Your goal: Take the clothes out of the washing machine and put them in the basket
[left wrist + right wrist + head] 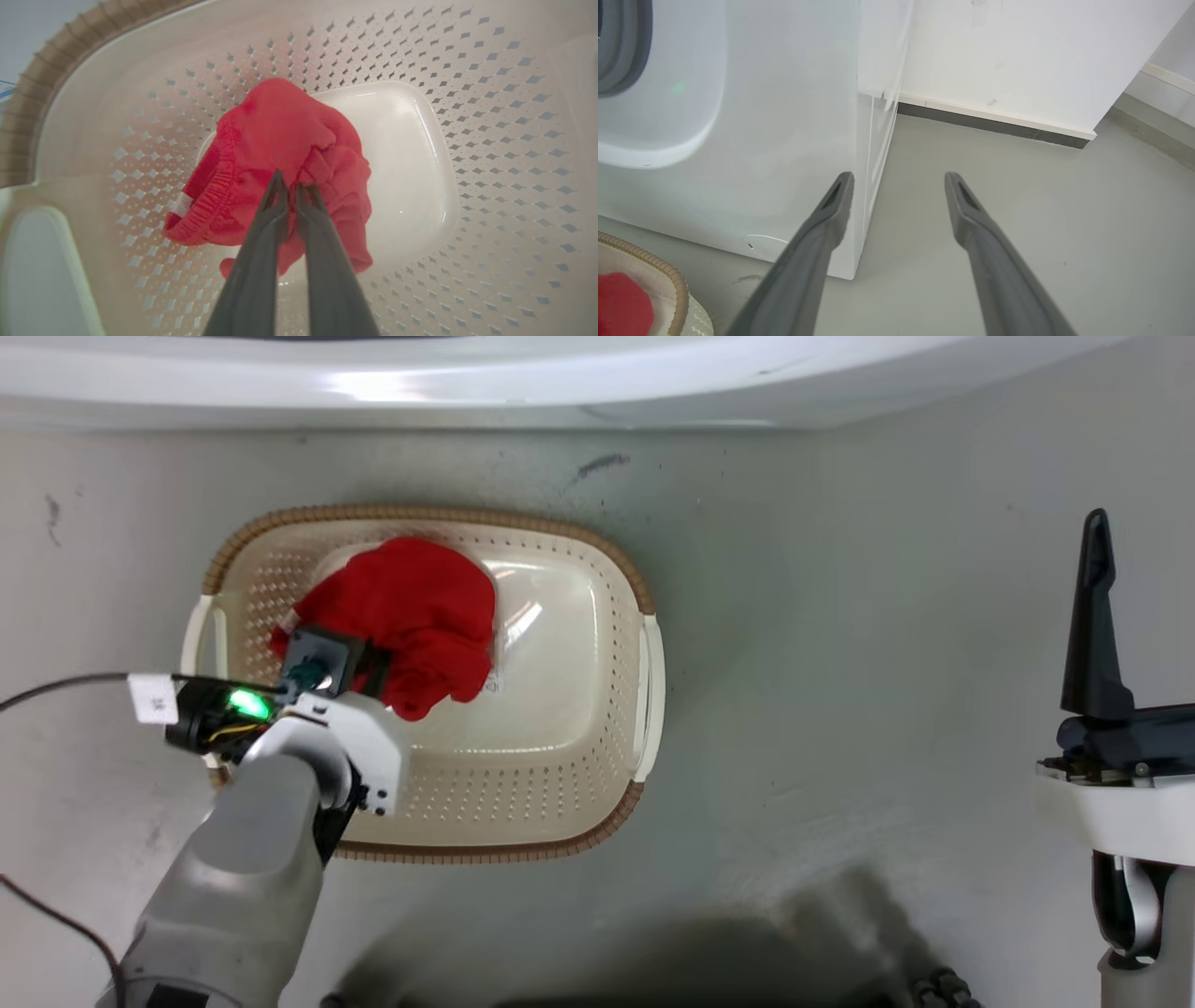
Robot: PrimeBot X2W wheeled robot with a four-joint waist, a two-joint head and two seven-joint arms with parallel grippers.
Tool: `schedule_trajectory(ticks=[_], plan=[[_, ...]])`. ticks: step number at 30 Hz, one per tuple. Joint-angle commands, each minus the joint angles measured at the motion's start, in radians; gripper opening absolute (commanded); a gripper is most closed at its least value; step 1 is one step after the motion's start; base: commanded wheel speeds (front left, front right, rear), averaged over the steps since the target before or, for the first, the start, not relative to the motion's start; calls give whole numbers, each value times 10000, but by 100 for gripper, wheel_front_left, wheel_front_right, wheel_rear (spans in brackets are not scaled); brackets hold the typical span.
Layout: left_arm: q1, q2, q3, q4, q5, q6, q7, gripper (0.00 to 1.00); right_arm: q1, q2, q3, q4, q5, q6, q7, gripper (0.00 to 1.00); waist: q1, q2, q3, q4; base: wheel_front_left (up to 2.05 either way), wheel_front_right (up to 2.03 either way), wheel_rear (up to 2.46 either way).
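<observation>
Down inside the basket point(467, 70), the left gripper point(288, 179) has its fingers point(261, 242) drawn almost together, pinching a fold of the clothes point(280, 130). The bunched red bundle rests on the basket's floor at its left end. The right gripper point(899, 179) hangs over the bare floor point(1017, 210) with fingers spread wide, grasping nothing.

The left wrist view reveals a gathered elastic band point(210, 200) with a white tag, which the head view shows less clearly. The right wrist view adds the grey door ring point(621, 46) and front corner of the washing machine point(784, 116). The basket's long axis runs parallel to the machine's front.
</observation>
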Motion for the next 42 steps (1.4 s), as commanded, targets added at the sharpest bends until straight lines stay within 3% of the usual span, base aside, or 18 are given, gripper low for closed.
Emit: schedule_trajectory(ticks=[1, 12, 13, 14, 25, 30, 42], plan=[[-277, -69, 5, 162, -15, 12, -27, 0, -60, 5, -26, -124, -63, -10, -24, 100, -2, 0, 360, -10, 0, 0, 0], [-785, -659, -64, 1178, -285, 12, -27, 0, 27, 2, -198, -467, -224, -10, -24, 100, -2, 0, 622, 106, 0, 0, 0], [-786, -710, -14, 1203, -319, 17, -27, 45, 36, 4, -233, -474, -181, -10, -24, 100, -2, 0, 571, 146, 0, 0, 0], [-755, -752, 28, 1240, -372, 19, -27, 100, 59, 7, -243, -437, -183, -10, -24, 100, -2, 0, 500, 182, 0, 0, 0], [429, -557, 339, 365, -385, 154, -27, 100, -55, 4, 195, 337, -138, -10, -24, 100, -2, 0, -1169, 315, 0, 0, 0], [1527, -260, 805, -1417, -169, 438, -25, 100, 26, 4, 219, 805, 94, -10, -23, 100, -2, 0, -2244, 268, 0, 0, 0], [3780, -383, 2261, -4919, 205, 304, -27, 100, 559, 2, 527, 1656, 443, -10, -23, 100, -2, 0, -4317, 225, 0, 0, 0]])
